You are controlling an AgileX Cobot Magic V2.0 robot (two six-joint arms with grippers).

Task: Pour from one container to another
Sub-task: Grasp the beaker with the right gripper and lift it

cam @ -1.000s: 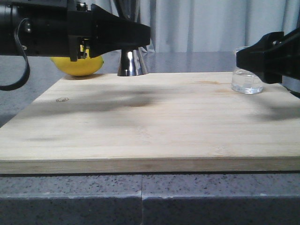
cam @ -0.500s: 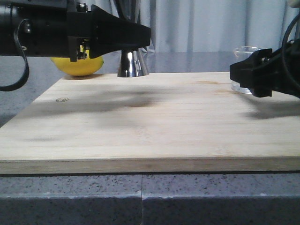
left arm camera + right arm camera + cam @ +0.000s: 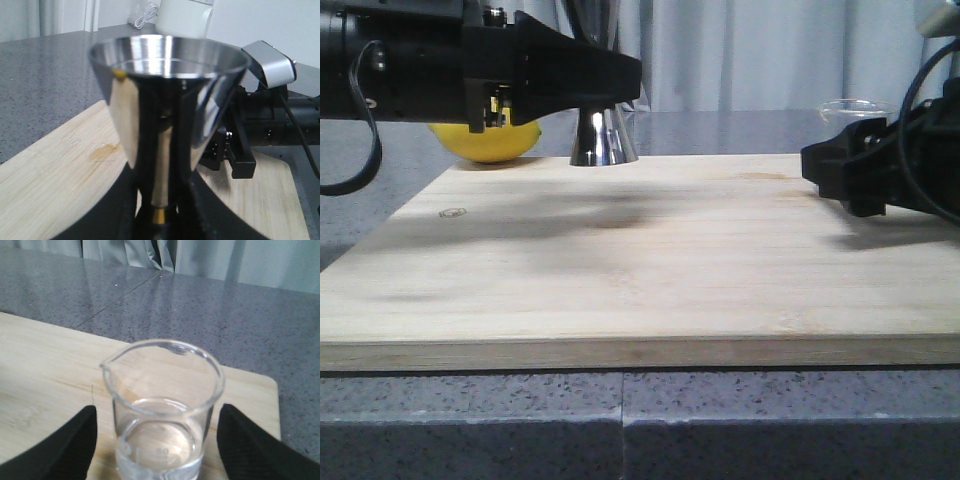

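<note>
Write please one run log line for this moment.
left claw: shut on jigger | right claw: open around beaker, not gripping | pour: not started

The right gripper point(image 3: 820, 170) has lowered and advanced, now hiding most of the beaker point(image 3: 848, 106)

Front view: set low at the near edge, faced forward across the wooden board point(image 3: 640, 260).
Left wrist view: held close behind the steel jigger point(image 3: 167, 105), faced rightward.
Right wrist view: held close to the glass beaker point(image 3: 162, 410).
Shared: board.
</note>
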